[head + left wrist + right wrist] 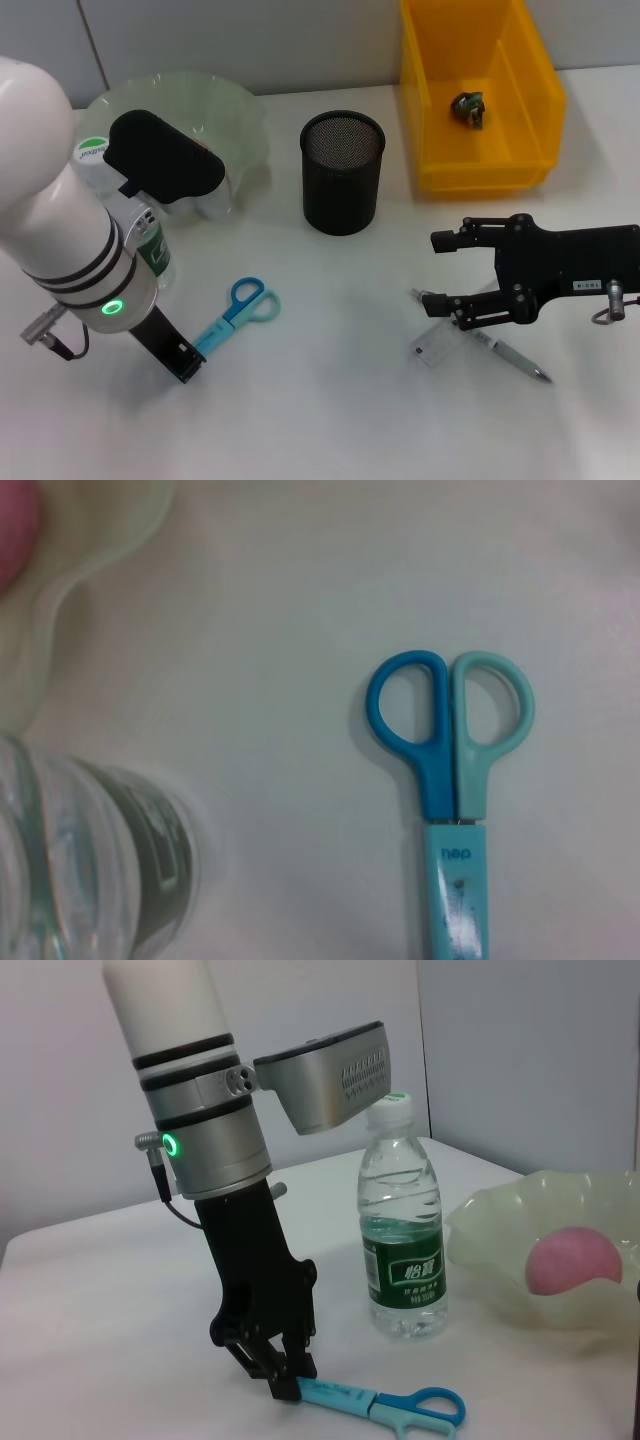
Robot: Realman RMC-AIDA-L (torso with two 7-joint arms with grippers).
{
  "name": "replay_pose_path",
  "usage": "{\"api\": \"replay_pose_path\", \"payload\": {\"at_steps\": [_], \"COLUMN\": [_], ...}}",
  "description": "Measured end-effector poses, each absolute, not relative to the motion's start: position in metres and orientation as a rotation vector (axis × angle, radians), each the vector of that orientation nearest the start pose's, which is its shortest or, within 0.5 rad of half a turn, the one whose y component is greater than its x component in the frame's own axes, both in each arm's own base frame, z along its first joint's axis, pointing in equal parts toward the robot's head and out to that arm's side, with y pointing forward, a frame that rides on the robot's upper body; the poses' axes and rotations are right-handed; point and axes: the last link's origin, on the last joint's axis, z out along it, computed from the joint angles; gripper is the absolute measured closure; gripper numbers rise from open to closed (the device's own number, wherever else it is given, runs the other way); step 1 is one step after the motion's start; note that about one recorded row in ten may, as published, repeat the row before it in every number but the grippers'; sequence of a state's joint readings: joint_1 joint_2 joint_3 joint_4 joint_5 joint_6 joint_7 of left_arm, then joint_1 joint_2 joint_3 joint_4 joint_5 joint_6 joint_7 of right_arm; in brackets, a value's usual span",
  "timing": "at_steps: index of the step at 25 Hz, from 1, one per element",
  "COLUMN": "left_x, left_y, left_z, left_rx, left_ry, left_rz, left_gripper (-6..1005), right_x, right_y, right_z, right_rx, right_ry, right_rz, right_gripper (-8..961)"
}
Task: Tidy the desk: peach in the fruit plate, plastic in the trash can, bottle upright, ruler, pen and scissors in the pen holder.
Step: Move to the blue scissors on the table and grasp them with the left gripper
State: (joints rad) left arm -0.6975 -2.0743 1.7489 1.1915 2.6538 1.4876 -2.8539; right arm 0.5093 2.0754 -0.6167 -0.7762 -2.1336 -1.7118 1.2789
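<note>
Head view shows a smooth white tabletop (330, 400) with a round black mesh pen holder (342, 172) standing in the middle at the back. To the robot's left of the pen holder sits the fruit plate (240, 125), a pale green see-through bowl with a wavy rim, and the left arm hides much of it. The right wrist view shows a round pink peach (573, 1263) lying inside that plate. Just in front of the plate a clear plastic bottle (403, 1230) stands upright, with bumpy ridges, a white cap and a dark green label. Nearer the robot than the pen holder, and to its left, lie the scissors (236, 311), with one dark blue ring and one light blue ring and a light blue sheath over the blades. The left claw (283, 1380) is clenched on the tip of that sheath, down on the tabletop. To the right of the pen holder is a shiny yellow plastic bin (478, 95) with a small dark crumpled lump (468, 107) in it; I cannot tell what it is made of. In front of the bin the black right claw (432, 270) is spread wide, grasping nothing. Under its lower finger lie a thin grey pen (510, 355) and a small clear flat piece (435, 347), both partly hidden.
</note>
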Motion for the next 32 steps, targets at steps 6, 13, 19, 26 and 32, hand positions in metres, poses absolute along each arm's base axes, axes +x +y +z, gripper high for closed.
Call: {"api": "replay_pose_path", "payload": {"at_steps": [6, 13, 19, 26, 32], "left_x": [-0.1793, -0.1804, -0.1814, -0.1757, -0.1733], "left_y": [0.3376, 0.3359, 0.3346, 0.3366, 0.34], "left_z": [-0.0616, -0.0627, -0.0633, -0.0609, -0.0611], "left_rx": [-2.524, -2.53, -2.535, -2.546, -2.541], "left_ry": [-0.925, -0.929, -0.944, -0.951, -0.936], "left_rz": [0.844, 0.857, 0.861, 0.81, 0.805], "left_gripper": [792, 783, 775, 465, 409], "right_x": [0.2674, 0.2671, 0.2665, 0.2665, 0.2667], "right_y": [0.314, 0.3136, 0.3127, 0.3123, 0.3121], "right_z": [0.0206, 0.0206, 0.0206, 0.0206, 0.0206], "right_rx": [-2.833, -2.836, -2.842, -2.843, -2.844], "right_ry": [0.396, 0.397, 0.396, 0.397, 0.397], "right_rz": [0.596, 0.598, 0.604, 0.606, 0.606], "right_gripper": [126, 126, 126, 126, 126]}}
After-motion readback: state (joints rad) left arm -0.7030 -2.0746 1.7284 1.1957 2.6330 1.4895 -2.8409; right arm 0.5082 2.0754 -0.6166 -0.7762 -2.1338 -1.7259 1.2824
